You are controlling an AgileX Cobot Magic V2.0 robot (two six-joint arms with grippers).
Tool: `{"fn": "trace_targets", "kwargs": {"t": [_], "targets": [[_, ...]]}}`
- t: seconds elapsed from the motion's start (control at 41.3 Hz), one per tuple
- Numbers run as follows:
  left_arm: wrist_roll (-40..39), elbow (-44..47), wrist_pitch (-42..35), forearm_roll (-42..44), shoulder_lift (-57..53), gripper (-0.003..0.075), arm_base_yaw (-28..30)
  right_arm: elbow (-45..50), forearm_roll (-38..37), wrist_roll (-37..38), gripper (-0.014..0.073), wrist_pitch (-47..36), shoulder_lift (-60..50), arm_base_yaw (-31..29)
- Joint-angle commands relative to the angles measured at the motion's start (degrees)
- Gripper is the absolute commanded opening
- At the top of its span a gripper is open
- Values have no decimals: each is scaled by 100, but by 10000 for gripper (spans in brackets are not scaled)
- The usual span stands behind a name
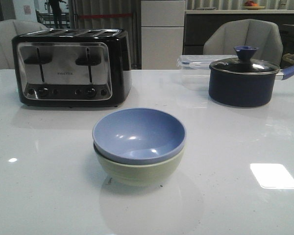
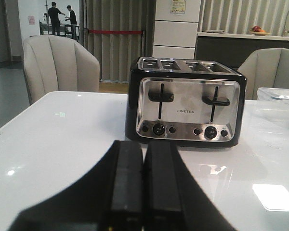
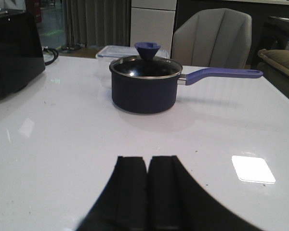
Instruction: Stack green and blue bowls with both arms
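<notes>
The pale blue bowl (image 1: 139, 133) sits nested inside the pale green bowl (image 1: 139, 171) at the middle of the white table (image 1: 49, 191) in the front view. Neither arm shows in the front view. My left gripper (image 2: 144, 147) is shut and empty, low over the table, facing the toaster. My right gripper (image 3: 148, 161) is shut and empty, low over the table, facing the navy pot. The bowls do not show in either wrist view.
A black and chrome toaster (image 1: 71, 66) stands at the back left; it also shows in the left wrist view (image 2: 185, 103). A dark navy lidded pot (image 1: 242, 78) with a blue handle stands at the back right, seen too in the right wrist view (image 3: 144, 84). A clear plastic box (image 1: 196, 66) stands behind it.
</notes>
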Motion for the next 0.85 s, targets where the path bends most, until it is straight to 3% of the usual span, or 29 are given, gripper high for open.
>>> {"fn": "trace_targets", "kwargs": {"t": [0.0,0.823], "targets": [[-35,27,-519,-18,-114,93,16,-18,-2,334,55,-723,-116,-32],[-35,27,-519,-18,-114,93,16,-18,-184,334,55,-741,-116,-32]]}}
